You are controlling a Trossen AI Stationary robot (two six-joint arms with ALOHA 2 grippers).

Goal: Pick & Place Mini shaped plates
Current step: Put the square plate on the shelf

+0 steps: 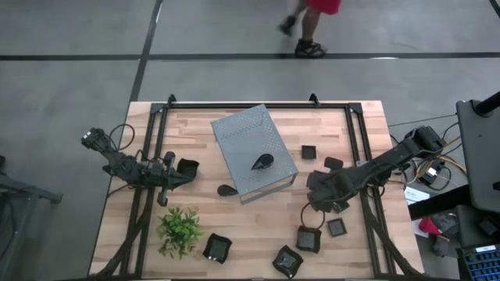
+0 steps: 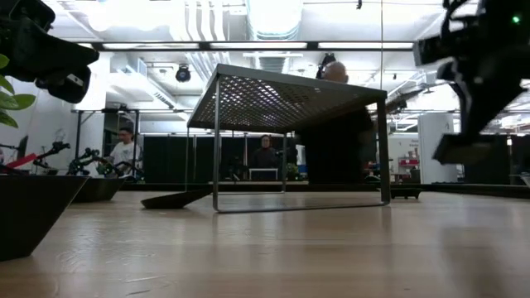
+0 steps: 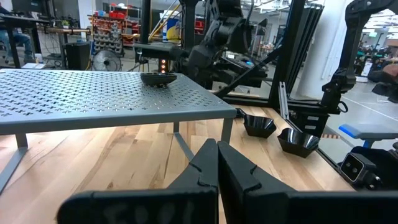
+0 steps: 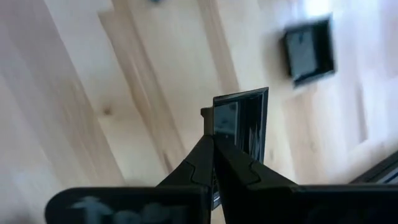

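Several small glossy black plates lie about the table; one leaf-shaped plate (image 1: 262,162) rests on top of the grey perforated box (image 1: 254,152), and another (image 1: 226,190) lies on the wood by the box's near-left corner. My right gripper (image 4: 212,152) hangs above the table's right half, shut on a square plate (image 4: 241,124). My left gripper (image 3: 217,163) is shut and empty at the table's left, level with the box. A square plate (image 1: 187,168) sits on the table just beside it. My right gripper pinches the square plate by its rim (image 4: 215,127) between the two fingers, at one edge. The plate is lifted clear of the wood and shows below the gripper in the low view (image 2: 462,149), well above the table.
Square plates lie right of the box (image 1: 308,152) (image 1: 333,163) and toward the near edge (image 1: 336,227) (image 1: 308,238) (image 1: 287,261) (image 1: 217,248). A green plant (image 1: 180,230) stands near-left. Black rails (image 1: 363,148) run along both table sides. A person walks beyond the far edge (image 1: 312,23).
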